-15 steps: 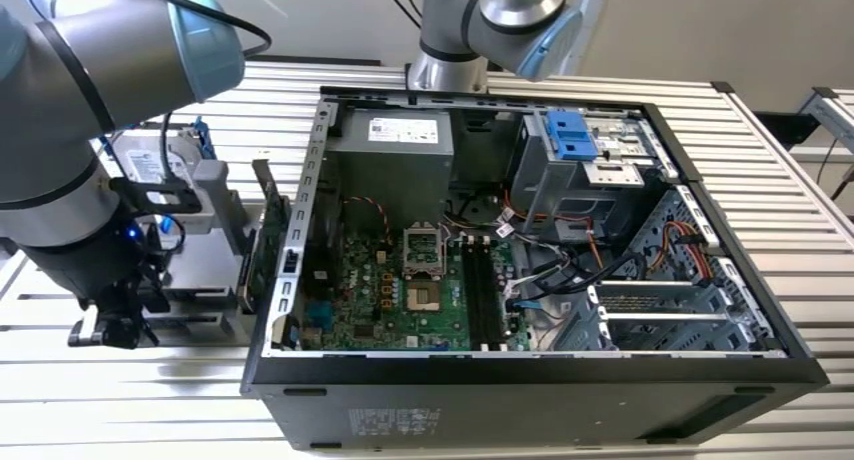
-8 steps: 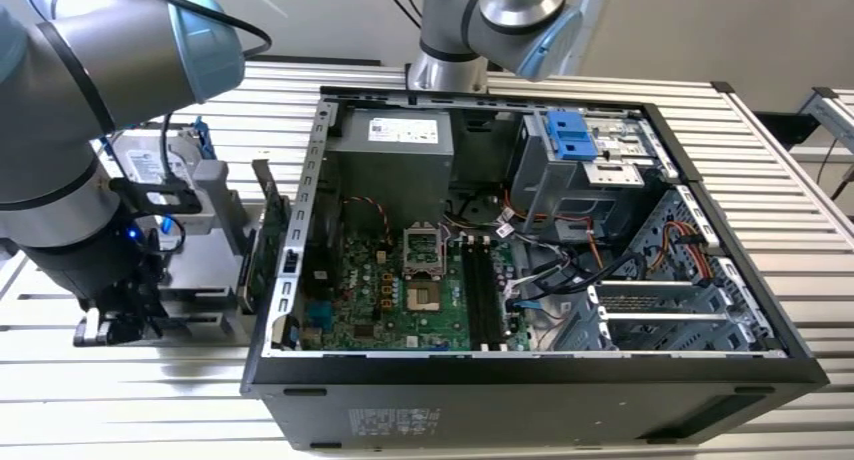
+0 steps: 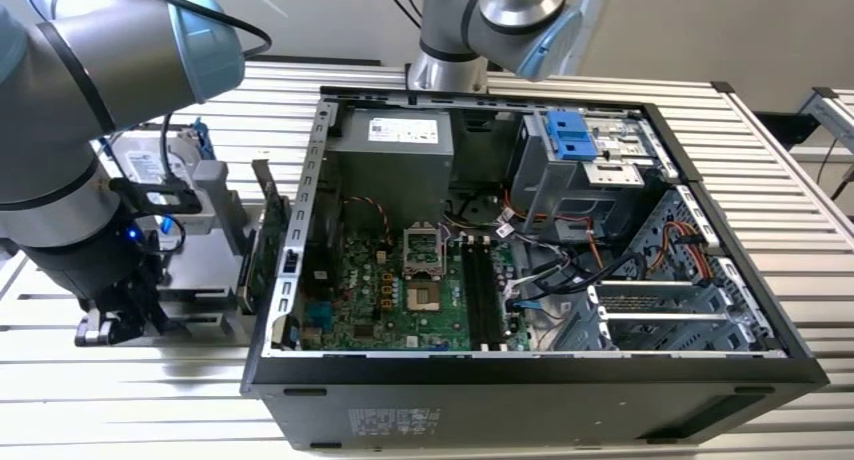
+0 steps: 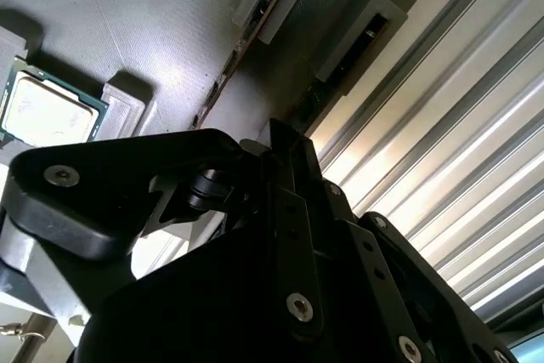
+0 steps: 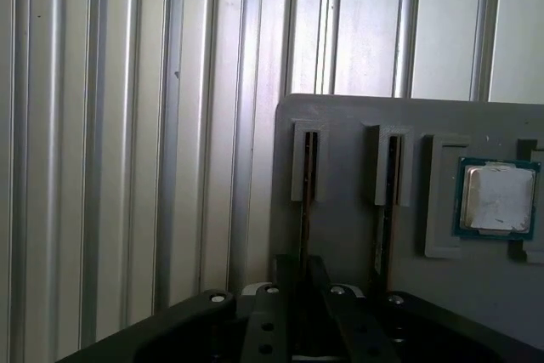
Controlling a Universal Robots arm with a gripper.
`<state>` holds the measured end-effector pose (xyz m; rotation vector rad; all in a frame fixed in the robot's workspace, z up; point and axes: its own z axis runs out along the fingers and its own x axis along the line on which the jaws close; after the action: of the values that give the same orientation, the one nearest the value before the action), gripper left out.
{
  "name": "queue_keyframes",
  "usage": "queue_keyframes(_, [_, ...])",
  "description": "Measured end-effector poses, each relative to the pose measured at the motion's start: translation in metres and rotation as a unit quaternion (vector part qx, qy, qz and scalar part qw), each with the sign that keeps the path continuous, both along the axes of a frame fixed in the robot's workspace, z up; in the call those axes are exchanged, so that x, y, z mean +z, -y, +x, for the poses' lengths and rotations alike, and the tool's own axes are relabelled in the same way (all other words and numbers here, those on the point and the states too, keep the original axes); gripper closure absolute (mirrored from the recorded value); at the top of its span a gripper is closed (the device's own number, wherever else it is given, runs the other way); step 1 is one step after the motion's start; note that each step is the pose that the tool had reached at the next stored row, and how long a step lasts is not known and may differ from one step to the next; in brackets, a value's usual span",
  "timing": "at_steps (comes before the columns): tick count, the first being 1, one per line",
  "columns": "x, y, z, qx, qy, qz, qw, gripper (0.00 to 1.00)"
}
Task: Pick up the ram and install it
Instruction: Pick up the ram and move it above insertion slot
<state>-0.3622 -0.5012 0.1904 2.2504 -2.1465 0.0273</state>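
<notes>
Over at the exterior view's left, the arm reaches down low beside the open computer case (image 3: 534,380), with its gripper (image 3: 114,325) down at a grey holder (image 3: 200,270) on the slatted metal desk (image 3: 134,400). Standing on that holder are a silver hard drive (image 3: 160,165) in a blue frame and a large green expansion card (image 3: 267,240), upright on its edge just beside the case wall.

In the first wrist view the gripper (image 5: 299,286) sits right over the holder (image 5: 340,125), in line with the ram (image 5: 304,210), which stands edge-up in the slot nearest the holder's edge, next to the bare desk (image 5: 127,125). A second stick (image 5: 387,201) stands in the neighbouring slot, and past that a processor chip (image 5: 497,199) lies flat in its own recess.

The second wrist view gives the same row from the other side: processor chip (image 4: 47,108), second stick (image 4: 255,23), then the ram (image 4: 353,48) nearest the desk (image 4: 459,125), running toward the black body of the gripper (image 4: 285,150).

Whether the gripper is open or clamped on the ram, I cannot tell from here. Inside the case the motherboard (image 3: 387,300) lies flat, its black memory slots (image 3: 483,290) side by side.
</notes>
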Motion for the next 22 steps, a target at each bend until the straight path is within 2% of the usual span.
queue_keyframes(2, [-0.0001, 0.0, 0.0, 0.0, 0.0, 0.0, 1.0, 0.0])
queue_keyframes(3, [0.0, 0.0, 0.0, 0.0, 0.0001, -0.0001, 1.0, 1.0])
queue_keyframes(18, [-0.0004, 0.0, 0.0, 0.0, 0.0, 0.0, 1.0, 1.0])
queue_keyframes(22, [0.0022, 0.0, 0.0, 0.0, 0.0, 0.0, 1.0, 1.0])
